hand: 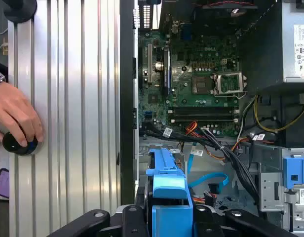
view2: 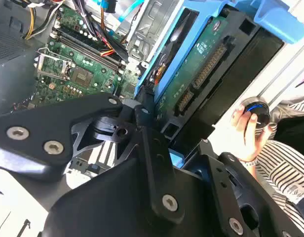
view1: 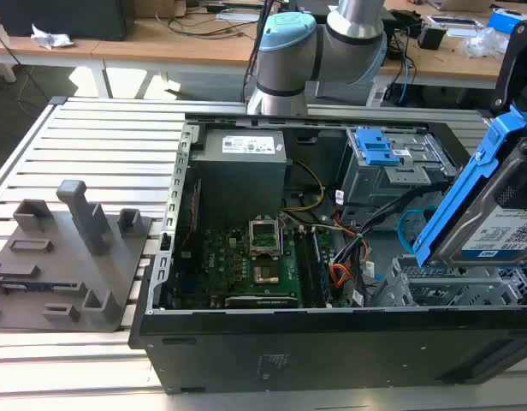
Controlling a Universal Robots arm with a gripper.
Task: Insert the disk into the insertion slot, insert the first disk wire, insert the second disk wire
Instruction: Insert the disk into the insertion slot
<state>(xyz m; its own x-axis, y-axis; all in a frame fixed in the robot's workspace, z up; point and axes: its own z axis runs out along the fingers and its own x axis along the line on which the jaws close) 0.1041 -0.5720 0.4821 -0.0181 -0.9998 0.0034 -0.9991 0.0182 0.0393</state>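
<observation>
Slatted metal counter (view1: 101, 145) beneath an open computer case (view1: 332, 351), motherboard (view1: 255, 257) exposed. Toward the counter's edge at the exterior view's right, pincer (hand: 169, 217) clenched on the blue-framed disk (view1: 501, 224). Hangs tilted, white label showing, just above the insertion slot (view1: 443, 289) at that end of the case; contact between the two not discernible. Along the counter's edge in the first wrist view, a person's hand (hand: 16, 116) resting on a black knob (hand: 16, 143), apart from the case's wall.

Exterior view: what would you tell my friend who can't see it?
A blue-framed silver hard drive hangs tilted above a perforated grey metal cage at the exterior view's right, inside an open black computer case.
</observation>
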